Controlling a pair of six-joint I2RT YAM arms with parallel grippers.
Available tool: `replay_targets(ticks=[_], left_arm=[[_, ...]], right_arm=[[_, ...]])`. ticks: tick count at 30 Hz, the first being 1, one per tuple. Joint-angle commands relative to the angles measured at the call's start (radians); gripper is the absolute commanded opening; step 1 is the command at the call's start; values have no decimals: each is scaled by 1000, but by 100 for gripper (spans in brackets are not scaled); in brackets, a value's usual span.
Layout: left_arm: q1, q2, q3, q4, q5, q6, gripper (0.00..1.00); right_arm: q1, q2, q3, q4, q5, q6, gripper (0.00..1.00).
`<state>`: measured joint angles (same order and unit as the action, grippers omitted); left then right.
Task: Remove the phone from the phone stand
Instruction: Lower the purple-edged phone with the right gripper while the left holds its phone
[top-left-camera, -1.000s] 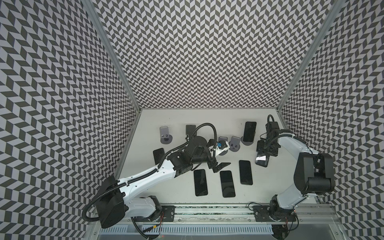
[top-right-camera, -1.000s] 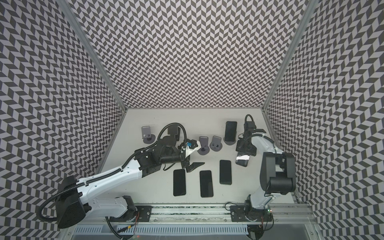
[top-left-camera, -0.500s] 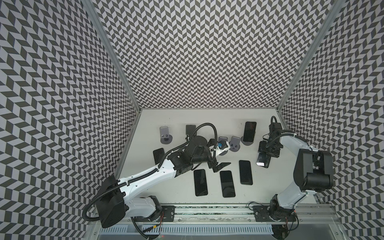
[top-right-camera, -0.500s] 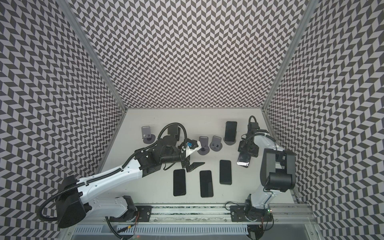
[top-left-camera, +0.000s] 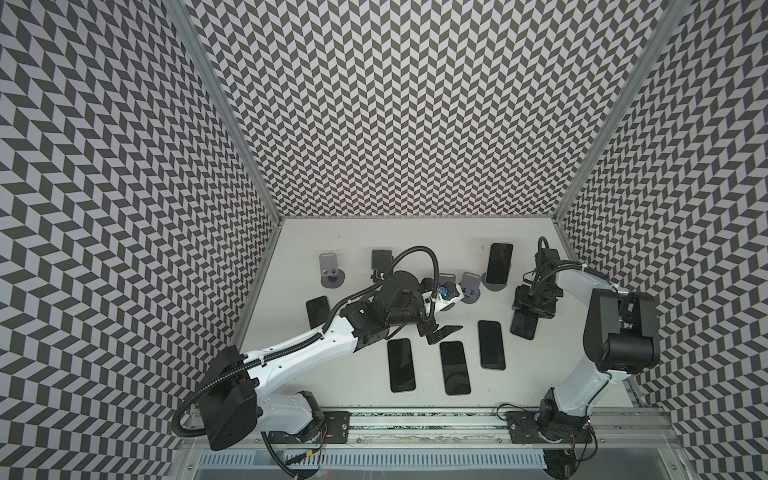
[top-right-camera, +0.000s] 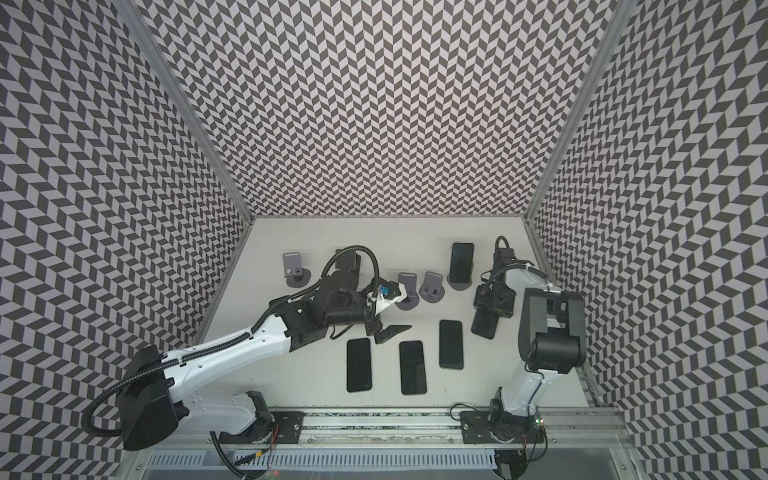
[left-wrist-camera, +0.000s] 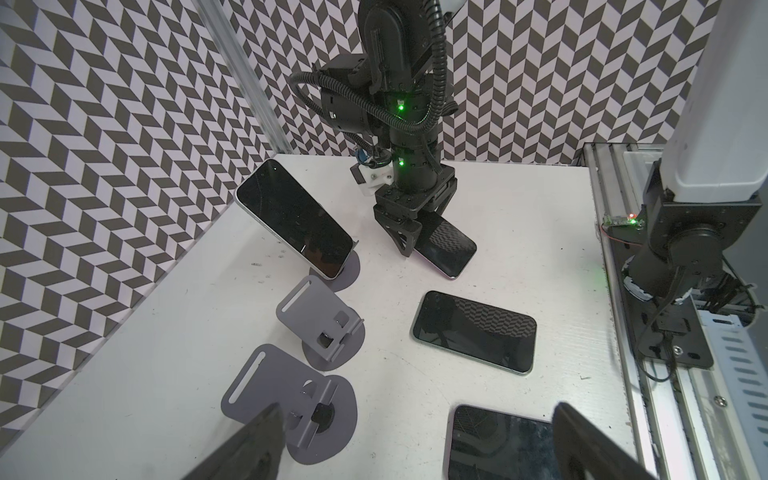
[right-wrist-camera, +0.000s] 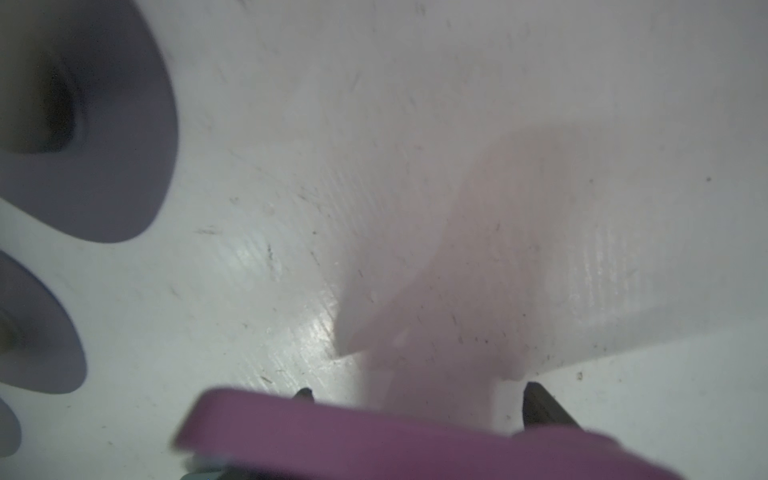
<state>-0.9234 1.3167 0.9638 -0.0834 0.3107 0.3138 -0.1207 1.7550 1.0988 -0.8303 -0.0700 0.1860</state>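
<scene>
My right gripper (top-left-camera: 533, 306) (top-right-camera: 493, 306) is shut on a dark phone (top-left-camera: 523, 329) (top-right-camera: 484, 327) with a purple edge (right-wrist-camera: 395, 432). The phone tilts down, and its low end (left-wrist-camera: 449, 255) is at or just above the white table. A second phone (top-left-camera: 498, 262) (left-wrist-camera: 295, 218) leans on a grey phone stand (top-left-camera: 496, 286) at the back, left of the right gripper. My left gripper (top-left-camera: 436, 332) (left-wrist-camera: 415, 453) hangs open and empty over the middle of the table, its fingers (left-wrist-camera: 249, 449) far apart.
Empty grey stands (top-left-camera: 330, 270) (top-left-camera: 470, 284) (left-wrist-camera: 320, 320) (left-wrist-camera: 291, 399) stand in the back row. Several phones lie flat: (top-left-camera: 402, 365), (top-left-camera: 455, 368), (top-left-camera: 491, 345) and, by the left wall, (top-left-camera: 318, 311). The patterned right wall (top-left-camera: 590, 249) is close to the right arm.
My right gripper has come down and slightly forward with the phone, bringing it nearer the table. The left arm has moved slightly to the right.
</scene>
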Motion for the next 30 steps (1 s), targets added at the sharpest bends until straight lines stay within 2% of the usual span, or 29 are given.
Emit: replay_targets(ticks=[1, 11, 30], left_arm=[[-6, 3, 27, -10, 16, 25, 100], [-6, 5, 35, -21, 12, 37, 100], [-15, 0, 26, -24, 7, 46, 100]], right_arm=[[-5, 32, 4, 40, 12, -17, 49], [-5, 54, -10, 53, 7, -16, 49], [-4, 51, -51, 66, 69, 0, 55]])
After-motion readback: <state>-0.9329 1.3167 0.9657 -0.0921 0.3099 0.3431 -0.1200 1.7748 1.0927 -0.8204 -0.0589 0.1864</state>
